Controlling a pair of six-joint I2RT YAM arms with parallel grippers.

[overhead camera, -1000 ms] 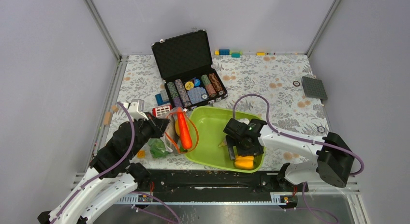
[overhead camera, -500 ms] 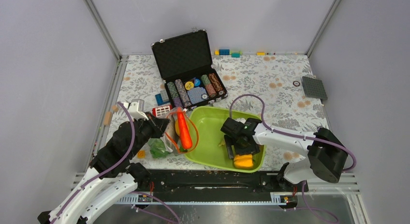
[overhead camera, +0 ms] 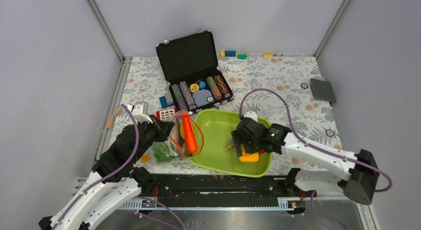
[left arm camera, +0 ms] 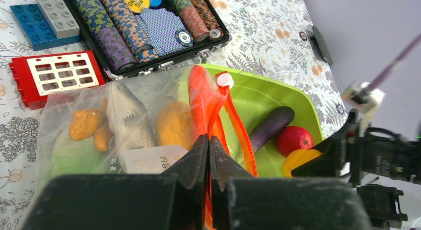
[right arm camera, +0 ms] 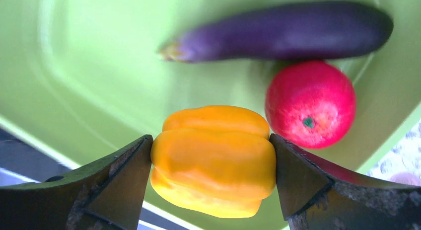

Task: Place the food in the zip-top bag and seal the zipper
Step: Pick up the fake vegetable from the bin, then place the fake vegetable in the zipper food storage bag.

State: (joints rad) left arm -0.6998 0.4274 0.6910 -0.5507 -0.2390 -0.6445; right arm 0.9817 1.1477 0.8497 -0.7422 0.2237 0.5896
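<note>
Your right gripper (right arm camera: 211, 144) has closed in and now clamps the yellow pepper (right arm camera: 214, 173). Your left gripper (left arm camera: 208, 142) holds the bag (left arm camera: 64, 108) mouth open, so I think the pepper can go in next.

**A Robot Test Room**

This is a lab booth for robots. Plain grey walls (overhead camera: 49, 66) stand on three sides, held by bare metal posts (overhead camera: 103, 25). Two robot arms, one left (overhead camera: 119, 150) and one right (overhead camera: 317, 153), are bolted to a black rail (overhead camera: 213, 185). The table (overhead camera: 298, 86) has a flowery cover and holds toy bricks (overhead camera: 229, 53) and a case of poker chips (overhead camera: 188, 56).
</note>
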